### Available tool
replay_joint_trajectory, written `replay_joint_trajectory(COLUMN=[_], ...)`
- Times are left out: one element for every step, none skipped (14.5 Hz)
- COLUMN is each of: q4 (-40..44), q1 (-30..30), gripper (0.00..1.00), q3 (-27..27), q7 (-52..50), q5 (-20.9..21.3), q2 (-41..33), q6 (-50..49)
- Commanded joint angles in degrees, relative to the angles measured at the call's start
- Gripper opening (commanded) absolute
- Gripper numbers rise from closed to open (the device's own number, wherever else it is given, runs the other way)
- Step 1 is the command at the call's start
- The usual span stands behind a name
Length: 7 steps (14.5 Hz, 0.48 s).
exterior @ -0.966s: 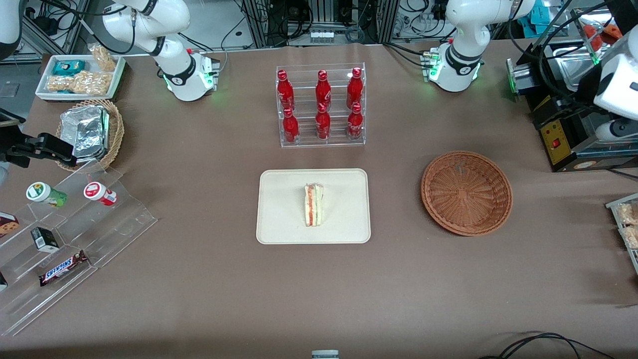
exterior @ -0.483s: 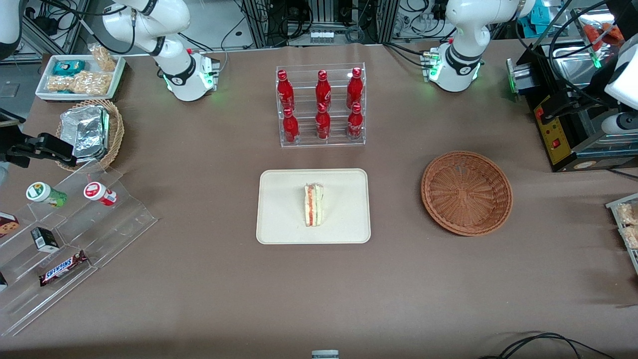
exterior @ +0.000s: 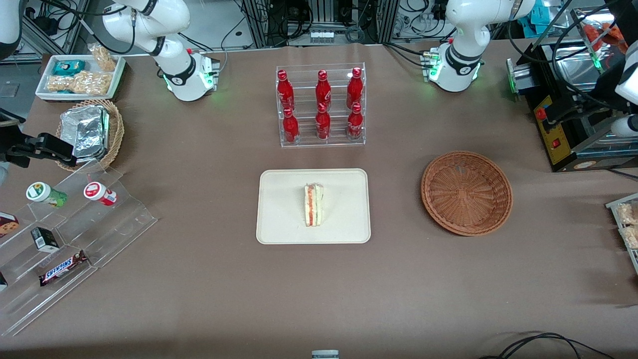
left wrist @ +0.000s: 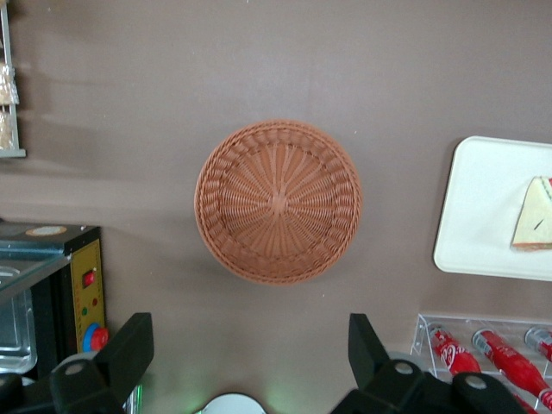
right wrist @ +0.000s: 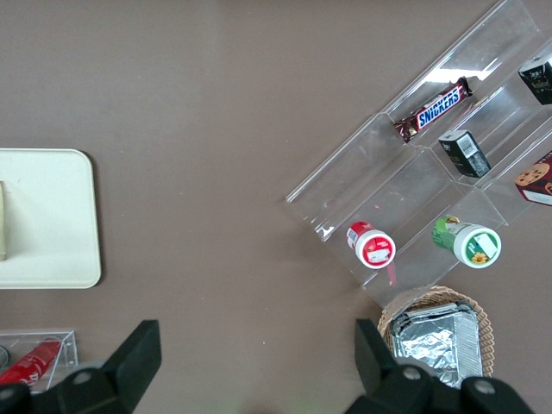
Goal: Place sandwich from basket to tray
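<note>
sandwich [exterior: 314,205] lying on tray [exterior: 279,224], well apart from gripper [left wrist: 250,358]; gripper high above empty basket [left wrist: 277,202], fingers spread wide, holding nothing

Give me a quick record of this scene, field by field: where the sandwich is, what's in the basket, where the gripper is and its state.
sandwich: lies on the tray, near its middle
tray: cream, flat on the table, nearer the front camera than the bottle rack
basket: nothing in it, beside the tray toward the working arm's end
gripper: above the table near the basket, fingers open, holding nothing
bottle rack: clear, six red bottles
task state: sandwich already on tray
</note>
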Motion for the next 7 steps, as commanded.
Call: replay_joint_trajectory(q4=[-0.6, -0.5, -0.5, -0.5, -0.4, -0.4, -0.5], q1=[-0.8, -0.8, -0.9, -0.9, -0.9, -0.9, -0.9], gripper=[1.0, 1.0, 1.0, 1.0, 1.0, 1.0, 1.0], q3=[0.4, 0.4, 0.4, 0.3, 0.3, 0.3, 0.3], q7=[-1.3, -2.5, -3.8, -4.3, -4.5, -4.5, -4.5], q5=[-0.6, -0.7, -0.7, -0.7, -0.7, -0.8, -0.8], q2=[-0.5, -0.5, -0.6, -0.7, -0.7, -0.7, -0.8], q6=[1.8, 2.2, 2.2, 2.2, 2.2, 2.2, 2.0])
